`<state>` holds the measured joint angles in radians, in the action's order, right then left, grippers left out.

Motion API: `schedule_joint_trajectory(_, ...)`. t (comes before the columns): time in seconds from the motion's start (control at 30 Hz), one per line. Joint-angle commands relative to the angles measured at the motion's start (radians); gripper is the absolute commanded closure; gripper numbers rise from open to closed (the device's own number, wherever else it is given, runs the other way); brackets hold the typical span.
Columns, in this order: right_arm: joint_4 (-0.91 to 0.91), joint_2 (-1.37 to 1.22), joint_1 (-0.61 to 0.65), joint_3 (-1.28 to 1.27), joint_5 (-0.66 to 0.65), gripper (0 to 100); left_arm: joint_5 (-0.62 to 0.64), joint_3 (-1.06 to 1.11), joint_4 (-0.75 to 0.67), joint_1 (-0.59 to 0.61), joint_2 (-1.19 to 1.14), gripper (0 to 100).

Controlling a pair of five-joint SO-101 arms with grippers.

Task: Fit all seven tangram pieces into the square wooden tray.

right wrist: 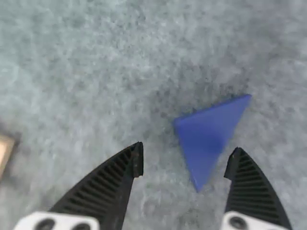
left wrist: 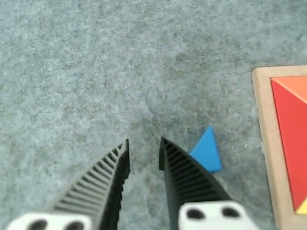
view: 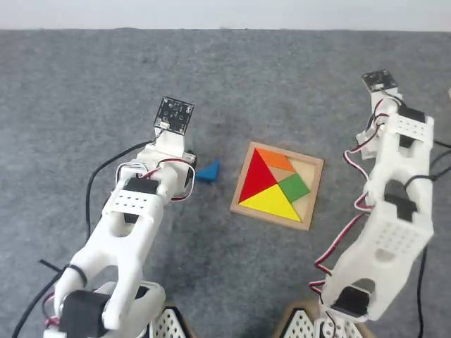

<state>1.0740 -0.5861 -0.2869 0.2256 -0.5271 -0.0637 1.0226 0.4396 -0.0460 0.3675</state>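
The tray (view: 315,197) lies square-cornered and turned a little on the mat (view: 84,91), between the two arms, its pale wooden rim framing four flat pieces: a red triangle (view: 255,177), a yellow triangle (view: 271,203), an orange piece (view: 276,160) and a green piece (view: 294,186). They sit flush against each other, and bare wood shows along the side nearer the right arm. In the left wrist view the tray is cut off at the edge, so just a strip of rim, red, orange and a speck of yellow appear. Just beside it, on the left arm's side, a light-blue triangle (view: 209,171) lies flat on the mat, one corner hidden behind a finger of the left gripper (left wrist: 145,140). That pincer's ridged black fingers stand a narrow gap apart with nothing but mat between them. From above its tips are tucked out of sight under the wrist. A dark-blue triangle (right wrist: 208,134), smooth-faced, lies on the mat between the widely parted fingers of the right gripper (right wrist: 188,146), not touching either as far as I can see. From above, the right arm covers it. A tan sliver (right wrist: 4,148) shows at that view's edge, too little to tell what it is. The mat is grey and fuzzy, like felt.
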Motion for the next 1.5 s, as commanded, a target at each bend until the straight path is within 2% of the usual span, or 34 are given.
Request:
schedule_joint_trajectory(0.0, 0.053, -0.064, -0.036, 0.175, 0.044, 71.2, -0.009, -0.005, -0.023, -0.002, 0.043, 89)
schedule_joint_trajectory(0.17, 0.108, -0.173, -0.050, 0.328, 0.057, 71.2, -0.009, -0.005, -0.023, -0.005, 0.043, 89)
schedule_joint_trajectory(0.5, 0.122, -0.263, -0.019, 0.400, 0.301, 71.3, -0.009, -0.005, -0.023, -0.005, 0.043, 89)
schedule_joint_trajectory(0.6, 0.122, -0.263, -0.008, 0.400, 0.339, 71.3, -0.009, -0.005, -0.023, -0.005, 0.043, 89)
schedule_joint_trajectory(1.1, 0.179, -0.268, 0.002, 0.400, 0.379, 71.4, -0.009, -0.005, -0.023, -0.005, 0.043, 89)
schedule_joint_trajectory(1.47, 0.180, -0.286, 0.058, 0.474, 0.379, 71.4, -0.009, -0.005, -0.023, -0.005, 0.043, 89)
